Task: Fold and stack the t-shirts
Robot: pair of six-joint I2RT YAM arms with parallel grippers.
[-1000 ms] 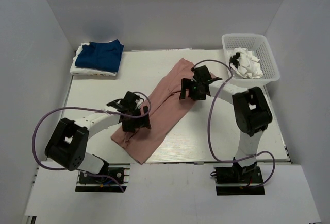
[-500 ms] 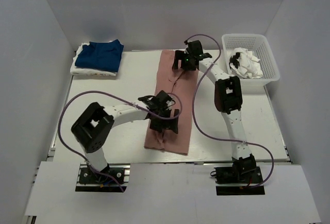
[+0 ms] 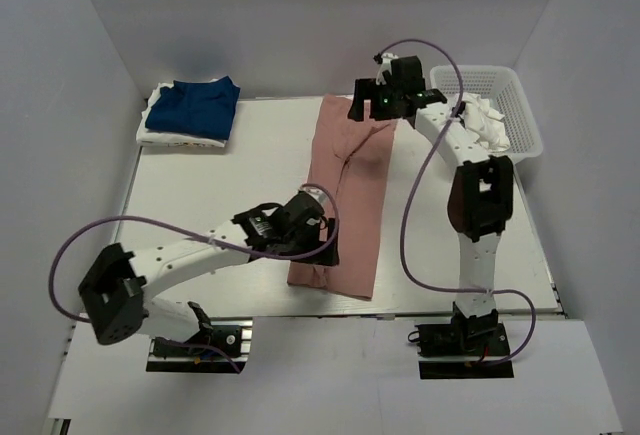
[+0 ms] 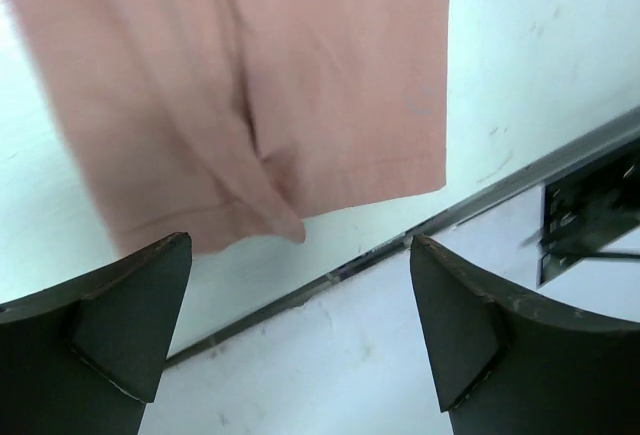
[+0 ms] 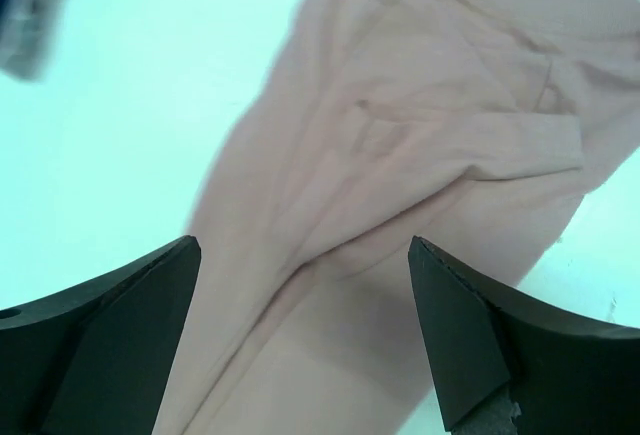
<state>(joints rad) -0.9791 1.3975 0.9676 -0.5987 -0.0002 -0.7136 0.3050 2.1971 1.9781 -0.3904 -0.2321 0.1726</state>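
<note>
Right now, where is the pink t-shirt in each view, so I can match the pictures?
Top external: the pink t-shirt lies as a long strip mid-table, running far to near.
Left wrist: the pink t-shirt, its hem end, fills the upper left.
Right wrist: the pink t-shirt, its sleeve end, fills the middle and right.
Shared landmark: the white table beside the cloth.

Bright, even overhead light, soft shadows; wrist views w/ slight motion blur, cyan tint.
</note>
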